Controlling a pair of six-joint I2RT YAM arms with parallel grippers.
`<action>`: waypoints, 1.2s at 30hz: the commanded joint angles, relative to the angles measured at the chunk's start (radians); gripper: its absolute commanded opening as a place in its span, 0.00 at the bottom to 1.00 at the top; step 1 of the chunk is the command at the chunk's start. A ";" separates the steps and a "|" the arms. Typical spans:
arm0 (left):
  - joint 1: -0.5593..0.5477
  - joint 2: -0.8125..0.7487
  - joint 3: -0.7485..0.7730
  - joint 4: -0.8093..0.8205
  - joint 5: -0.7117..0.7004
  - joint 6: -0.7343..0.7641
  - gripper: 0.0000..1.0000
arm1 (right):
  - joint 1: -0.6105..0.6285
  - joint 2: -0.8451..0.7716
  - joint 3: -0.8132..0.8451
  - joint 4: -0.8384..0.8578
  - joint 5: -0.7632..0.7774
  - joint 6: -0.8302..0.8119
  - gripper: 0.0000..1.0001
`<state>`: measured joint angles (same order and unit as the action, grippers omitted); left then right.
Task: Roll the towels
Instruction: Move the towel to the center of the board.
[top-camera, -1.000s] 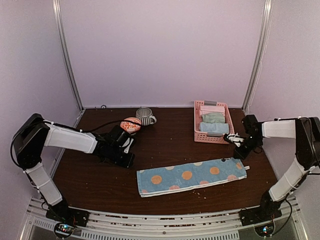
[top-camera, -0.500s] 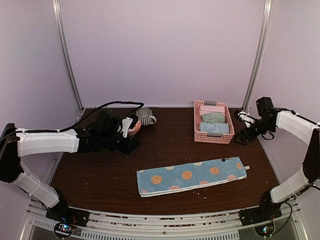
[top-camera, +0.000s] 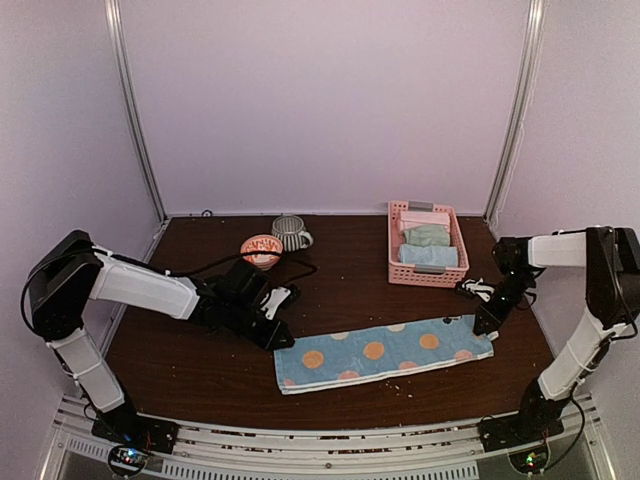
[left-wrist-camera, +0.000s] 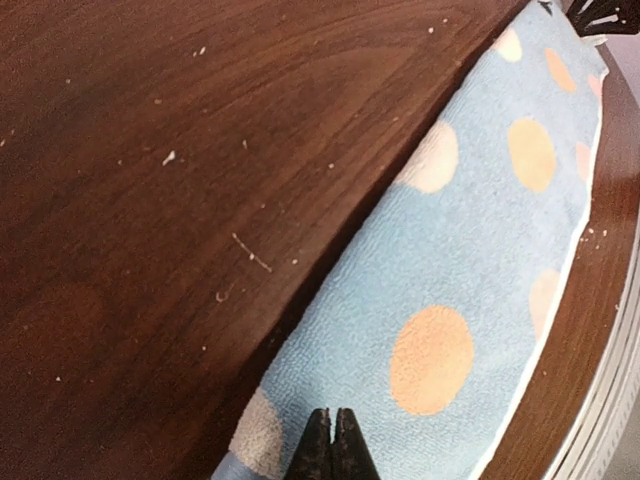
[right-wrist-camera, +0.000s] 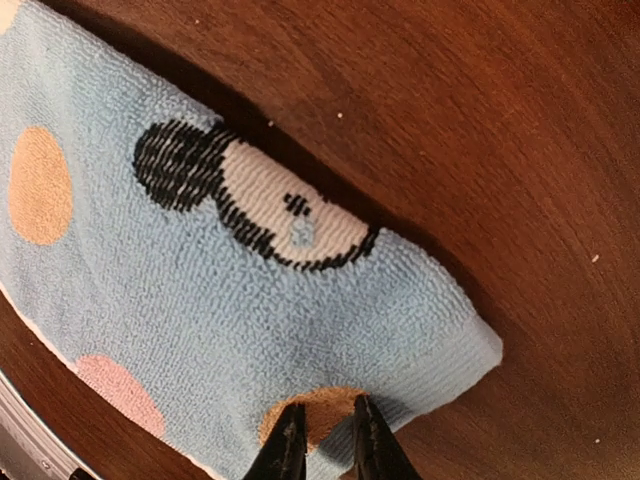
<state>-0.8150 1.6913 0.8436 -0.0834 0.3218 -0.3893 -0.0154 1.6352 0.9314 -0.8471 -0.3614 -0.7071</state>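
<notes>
A light blue towel (top-camera: 380, 352) with orange and pale dots lies flat as a long strip across the front of the table. My left gripper (top-camera: 281, 334) is at its left end. In the left wrist view its jaws (left-wrist-camera: 332, 447) are shut, with the tips just over the towel (left-wrist-camera: 480, 250). My right gripper (top-camera: 484, 322) is at the towel's right end. In the right wrist view its jaws (right-wrist-camera: 328, 440) stand a little apart on an orange dot at the towel's corner (right-wrist-camera: 250, 300). Rolled pink (top-camera: 424, 218), grey-green (top-camera: 428, 235) and light blue (top-camera: 428, 256) towels lie in the basket.
The pink lattice basket (top-camera: 394, 245) stands at the back right. A striped mug (top-camera: 290, 233) and an orange patterned bowl (top-camera: 261, 250) stand at the back left, with a black cable beside them. The table's front edge runs just below the towel.
My left gripper has come forward from beside the bowl to the towel's left end. My right gripper has come down from the back right to the towel's right end.
</notes>
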 joint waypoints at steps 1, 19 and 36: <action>0.001 0.036 0.008 -0.038 -0.051 0.027 0.00 | 0.003 0.045 0.002 0.038 0.022 0.020 0.16; -0.001 0.013 0.109 -0.128 -0.160 0.005 0.01 | -0.003 0.122 0.190 -0.006 -0.101 0.191 0.24; -0.005 -0.051 0.041 -0.072 -0.163 -0.019 0.13 | -0.015 0.080 0.141 -0.007 0.060 0.298 0.39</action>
<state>-0.8135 1.6531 0.8951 -0.1925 0.1585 -0.3988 -0.0246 1.7561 1.0809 -0.8513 -0.3389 -0.4404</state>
